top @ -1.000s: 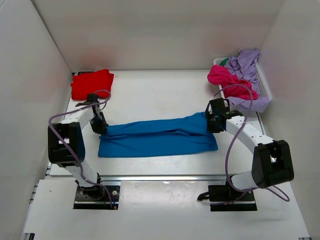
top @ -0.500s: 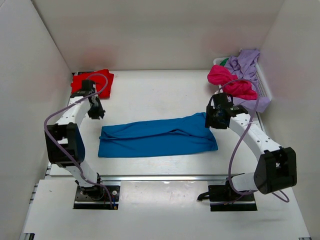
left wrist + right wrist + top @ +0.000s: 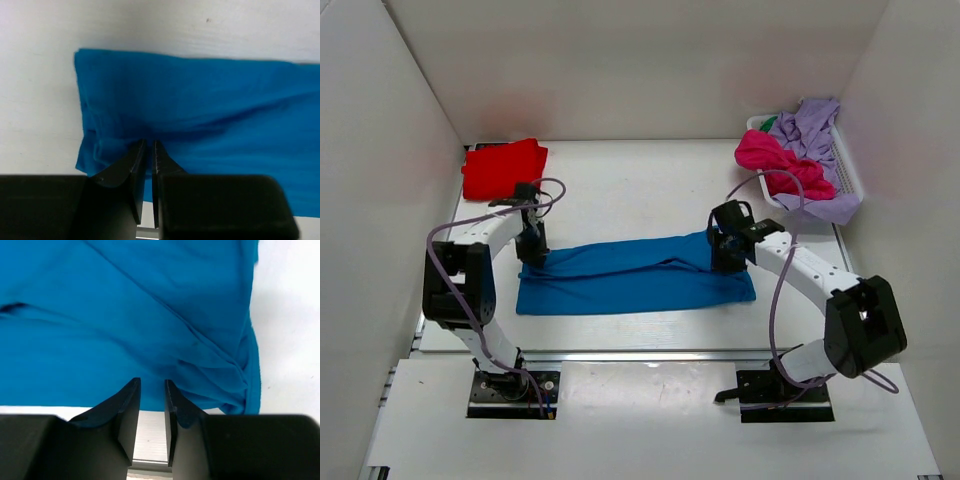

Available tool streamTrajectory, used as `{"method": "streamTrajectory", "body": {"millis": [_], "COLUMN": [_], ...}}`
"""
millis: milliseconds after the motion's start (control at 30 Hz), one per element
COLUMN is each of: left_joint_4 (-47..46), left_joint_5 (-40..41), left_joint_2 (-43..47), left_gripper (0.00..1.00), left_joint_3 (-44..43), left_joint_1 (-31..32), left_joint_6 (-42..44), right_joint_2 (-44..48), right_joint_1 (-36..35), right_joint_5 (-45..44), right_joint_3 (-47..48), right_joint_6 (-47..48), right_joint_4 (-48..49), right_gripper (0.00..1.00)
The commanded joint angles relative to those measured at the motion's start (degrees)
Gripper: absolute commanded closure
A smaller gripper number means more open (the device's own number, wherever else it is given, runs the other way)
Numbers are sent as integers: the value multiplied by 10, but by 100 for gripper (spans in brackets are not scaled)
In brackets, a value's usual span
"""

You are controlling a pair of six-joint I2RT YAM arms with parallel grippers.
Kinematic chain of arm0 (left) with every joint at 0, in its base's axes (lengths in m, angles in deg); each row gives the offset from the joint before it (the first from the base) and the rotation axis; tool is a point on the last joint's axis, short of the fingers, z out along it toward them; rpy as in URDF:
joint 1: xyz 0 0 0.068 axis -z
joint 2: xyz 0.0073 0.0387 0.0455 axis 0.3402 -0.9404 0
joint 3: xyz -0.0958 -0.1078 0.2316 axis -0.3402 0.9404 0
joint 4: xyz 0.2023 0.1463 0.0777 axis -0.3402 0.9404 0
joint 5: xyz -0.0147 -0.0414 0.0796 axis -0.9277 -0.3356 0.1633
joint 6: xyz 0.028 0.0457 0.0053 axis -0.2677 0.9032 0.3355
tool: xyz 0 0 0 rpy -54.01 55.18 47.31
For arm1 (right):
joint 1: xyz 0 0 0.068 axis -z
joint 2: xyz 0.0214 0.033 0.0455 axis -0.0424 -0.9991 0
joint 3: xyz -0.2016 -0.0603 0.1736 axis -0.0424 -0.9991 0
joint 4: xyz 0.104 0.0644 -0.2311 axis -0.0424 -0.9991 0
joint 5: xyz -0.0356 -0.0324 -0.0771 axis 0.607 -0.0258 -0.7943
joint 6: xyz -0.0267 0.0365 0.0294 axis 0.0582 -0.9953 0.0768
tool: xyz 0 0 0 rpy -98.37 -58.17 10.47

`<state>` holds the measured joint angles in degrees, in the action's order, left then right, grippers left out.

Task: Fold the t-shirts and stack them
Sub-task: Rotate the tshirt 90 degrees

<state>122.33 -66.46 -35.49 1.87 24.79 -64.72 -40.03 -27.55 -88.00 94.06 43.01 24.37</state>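
You see the blue shirt [image 3: 125, 315] filling most of the view, creased, with bunched folds at lower right. White table [image 3: 290, 315] shows along the right side. The right gripper [image 3: 152, 384] sits over the shirt's near edge, jaws narrowly parted, with table visible through the gap.

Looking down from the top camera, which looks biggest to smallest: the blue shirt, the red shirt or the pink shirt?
1. Blue shirt, laid out long: clearly the largest.
2 and 3. Red shirt and pink shirt look about alike. The red one is folded flat and the pink one is bunched up, so I won't rank them.
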Motion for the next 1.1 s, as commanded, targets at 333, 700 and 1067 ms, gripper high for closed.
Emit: {"method": "streamTrajectory", "body": {"millis": [333,700,1067], "left_joint_4": [2,-3,-8], "left_joint_5": [7,-33,-133], "left_joint_2": [-64,-48,-42], "left_gripper": [79,79,77], "left_joint_3": [53,100,112], "left_joint_1": [76,138,202], "left_joint_6": [-42,-67,-89], "right_joint_2": [-175,-478,-771], "right_joint_1": [53,81,82], "right_joint_5": [-49,-9,143], "right_joint_3": [48,478,1027], "right_joint_6": [-32,60,95], "right_joint_4": [41,-50,-210], "right_gripper": [73,70,64]}}
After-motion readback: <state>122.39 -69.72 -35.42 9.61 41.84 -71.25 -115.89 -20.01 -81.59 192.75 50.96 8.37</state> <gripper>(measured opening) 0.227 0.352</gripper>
